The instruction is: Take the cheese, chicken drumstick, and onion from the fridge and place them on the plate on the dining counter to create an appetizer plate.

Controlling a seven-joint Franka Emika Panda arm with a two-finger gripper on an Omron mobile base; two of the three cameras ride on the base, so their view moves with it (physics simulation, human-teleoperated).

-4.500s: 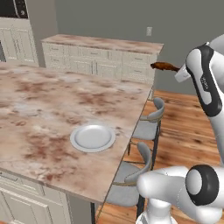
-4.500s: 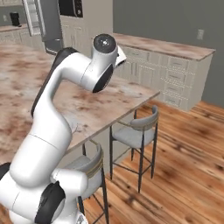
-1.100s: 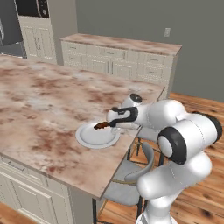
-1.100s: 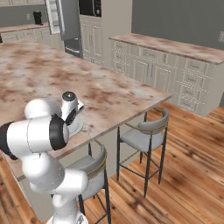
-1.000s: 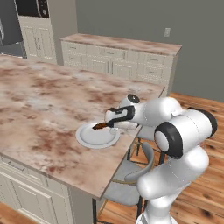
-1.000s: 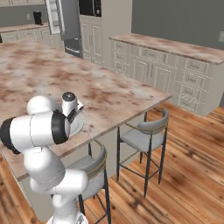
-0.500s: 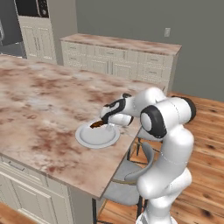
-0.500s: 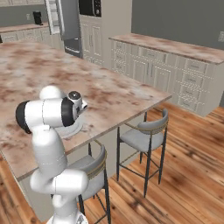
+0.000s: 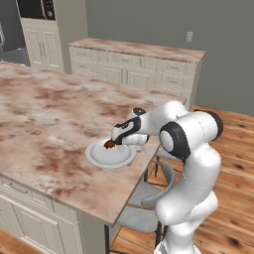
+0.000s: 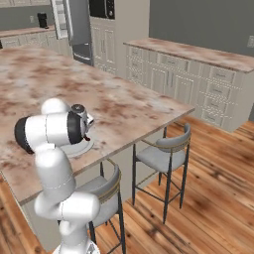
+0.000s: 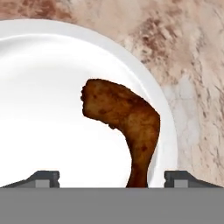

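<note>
The chicken drumstick (image 11: pixel 124 120) lies on the plate (image 11: pixel 39 109) near its rim — thick end toward the plate's middle, thin end pointing back between the fingertips (image 11: pixel 43 177), which stand wide apart on either side of it. The gripper (image 9: pixel 115 140) hangs low over the plate's far edge on the dining counter (image 9: pixel 44 116) — nothing clamped.

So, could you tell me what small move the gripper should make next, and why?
Probably lift straight up. The gripper stands open, its tips either side of the reddish-brown chicken drumstick, which lies on the round white plate; rising first avoids dragging it.
</note>
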